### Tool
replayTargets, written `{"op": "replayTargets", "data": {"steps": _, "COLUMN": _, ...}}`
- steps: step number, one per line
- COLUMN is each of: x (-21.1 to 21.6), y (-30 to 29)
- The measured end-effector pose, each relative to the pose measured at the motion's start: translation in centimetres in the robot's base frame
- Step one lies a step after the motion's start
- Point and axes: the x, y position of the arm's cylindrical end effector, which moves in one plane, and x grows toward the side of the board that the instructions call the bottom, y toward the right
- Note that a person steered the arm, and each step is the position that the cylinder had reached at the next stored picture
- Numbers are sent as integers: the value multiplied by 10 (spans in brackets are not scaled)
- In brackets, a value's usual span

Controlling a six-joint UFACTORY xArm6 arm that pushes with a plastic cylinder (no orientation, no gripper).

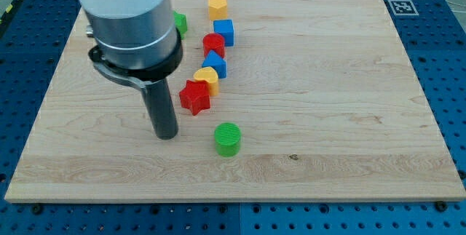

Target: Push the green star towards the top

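A green block, mostly hidden behind my arm, peeks out near the view's top; its shape cannot be made out, so I cannot tell if it is the star. My tip rests on the board in the lower left middle, far below that green block. A red star lies just right and above the tip. A green cylinder stands to the tip's right.
A line of blocks runs up from the red star: a yellow block, a blue block, a red block, a blue cube and a yellow hexagon. The wooden board ends at blue pegboard.
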Motion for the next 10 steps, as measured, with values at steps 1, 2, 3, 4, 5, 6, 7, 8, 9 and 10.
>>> {"op": "replayTargets", "data": {"steps": 1, "x": -13, "y": -7}}
{"op": "replayTargets", "data": {"steps": 2, "x": -40, "y": -7}}
{"op": "replayTargets", "data": {"steps": 3, "x": -71, "y": -7}}
{"op": "replayTargets", "data": {"steps": 4, "x": -102, "y": -7}}
{"op": "replayTargets", "data": {"steps": 5, "x": -132, "y": -7}}
{"op": "replayTargets", "data": {"steps": 6, "x": -168, "y": -7}}
{"op": "replayTargets", "data": {"steps": 7, "x": -202, "y": -7}}
{"op": "replayTargets", "data": {"steps": 8, "x": -231, "y": -7}}
{"op": "replayTargets", "data": {"steps": 9, "x": -249, "y": -7}}
{"op": "replayTargets", "data": {"steps": 10, "x": -249, "y": -7}}
